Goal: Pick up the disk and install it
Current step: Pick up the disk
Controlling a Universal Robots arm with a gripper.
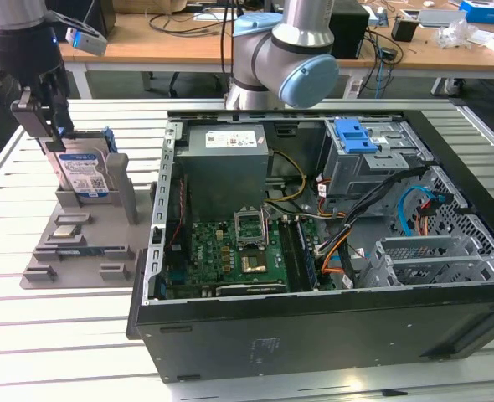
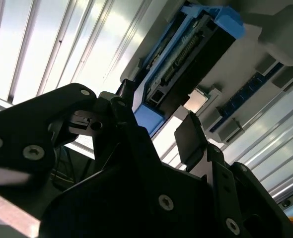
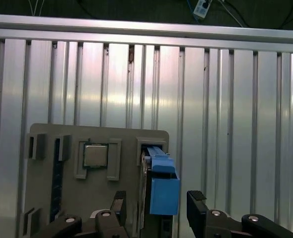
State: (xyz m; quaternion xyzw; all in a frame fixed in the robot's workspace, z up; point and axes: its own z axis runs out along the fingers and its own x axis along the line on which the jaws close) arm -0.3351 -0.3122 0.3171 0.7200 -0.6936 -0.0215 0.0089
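Two fingers (image 3: 196, 209) flank the upright disk (image 3: 164, 194), clear of both edges.

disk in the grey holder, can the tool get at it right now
Probably yes: the open tool straddles the upright disk, a finger on each side, nothing between; the grey holder leaves its top free.

No legible text, the disk (image 1: 84, 177) excepted.
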